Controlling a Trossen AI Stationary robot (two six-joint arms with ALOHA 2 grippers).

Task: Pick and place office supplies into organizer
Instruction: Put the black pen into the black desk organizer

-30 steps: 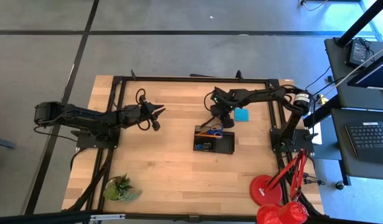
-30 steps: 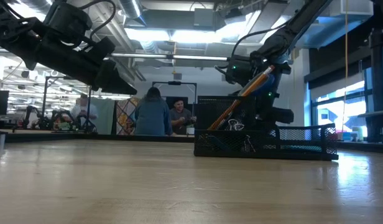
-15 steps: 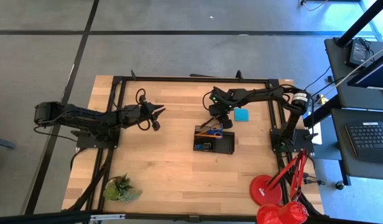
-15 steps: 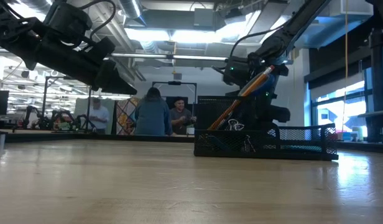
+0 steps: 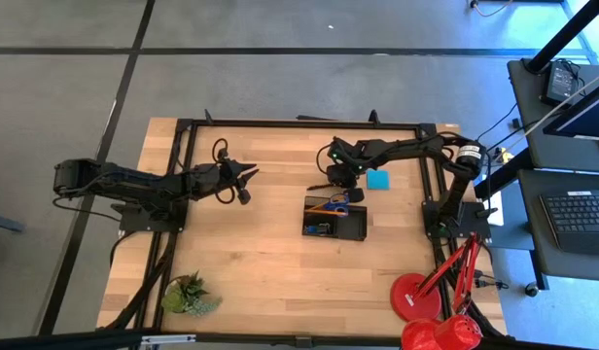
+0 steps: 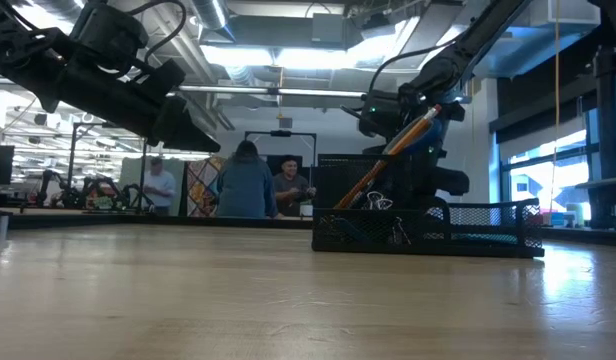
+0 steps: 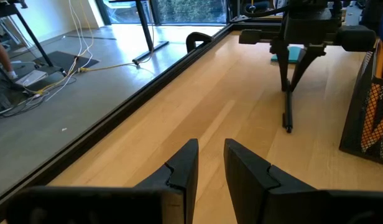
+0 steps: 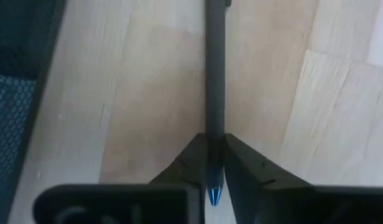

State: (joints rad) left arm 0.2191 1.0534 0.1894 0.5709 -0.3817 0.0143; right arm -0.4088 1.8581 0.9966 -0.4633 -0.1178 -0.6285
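Right gripper (image 8: 215,163) pinched shut on the pen (image 8: 214,81), fingers (image 8: 186,163) pressed against the barrel from both sides, blue tip poking out between them at the wrist end. Pen dark, running straight out ahead over bare wood. Positioned just beyond the far edge of the organizer (image 5: 335,220), beside the blue pad (image 5: 378,180), which lies flat on the table (image 5: 261,253). In the left wrist view, pen (image 7: 286,106) seen against the wood, far end touching or almost touching it; cannot tell which. Organizer already holding an orange pencil (image 6: 400,146) leaning up out of it, scissors (image 5: 330,206) and binder clips (image 6: 378,202). Left gripper (image 7: 209,163) idle well to the left above the table, fingers narrowly parted, nothing between them. Plant (image 5: 188,293) and red lamp (image 5: 431,301) at the near edge.
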